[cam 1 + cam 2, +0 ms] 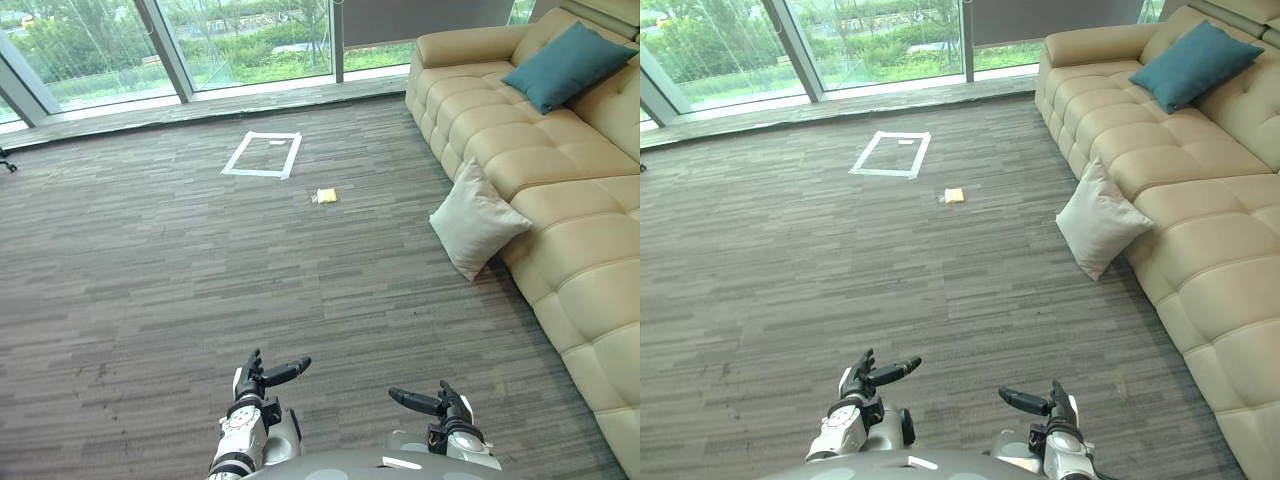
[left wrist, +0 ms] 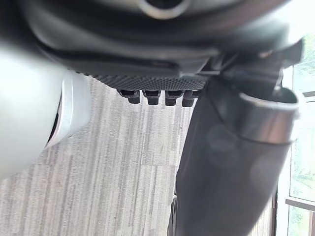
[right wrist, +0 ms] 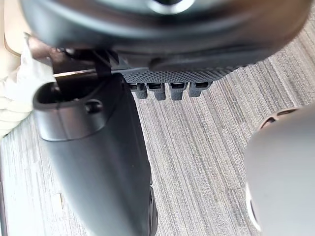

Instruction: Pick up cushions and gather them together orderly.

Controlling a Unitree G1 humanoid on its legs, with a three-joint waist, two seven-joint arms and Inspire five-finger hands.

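A cream cushion (image 1: 476,220) leans on the floor against the front of the beige sofa (image 1: 560,170). A teal cushion (image 1: 567,64) lies on the sofa seat against its backrest, further back. My left hand (image 1: 256,384) and right hand (image 1: 440,407) hang low in front of me above the carpet, well short of both cushions. Both hands are open with straight fingers and thumbs pointing inward, and they hold nothing. In the right wrist view a bit of the cream cushion (image 3: 19,86) shows past the thumb.
A small yellow object (image 1: 326,195) lies on the grey carpet near a white taped rectangle (image 1: 262,154). Tall windows (image 1: 200,40) line the far wall. The sofa runs along the right side.
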